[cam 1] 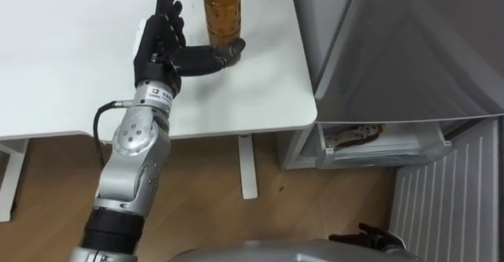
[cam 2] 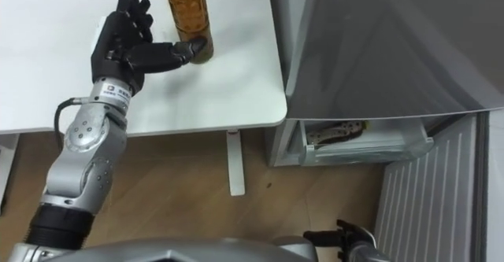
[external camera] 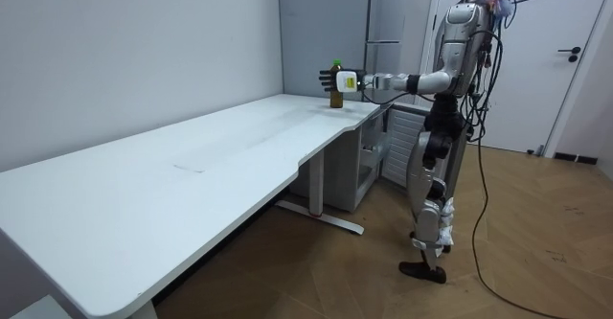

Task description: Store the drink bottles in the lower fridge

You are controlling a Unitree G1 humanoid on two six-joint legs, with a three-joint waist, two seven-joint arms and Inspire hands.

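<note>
My left hand, fingers straight and thumb out, is spread open just beside the amber drink bottle standing on the white desk near the fridge; I judge this the reach-to-grasp step, and next my fingers must curl round it.

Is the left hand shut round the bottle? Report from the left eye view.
No, the left hand is open, fingers straight beside the upright bottle, thumb stretched to its base.
</note>
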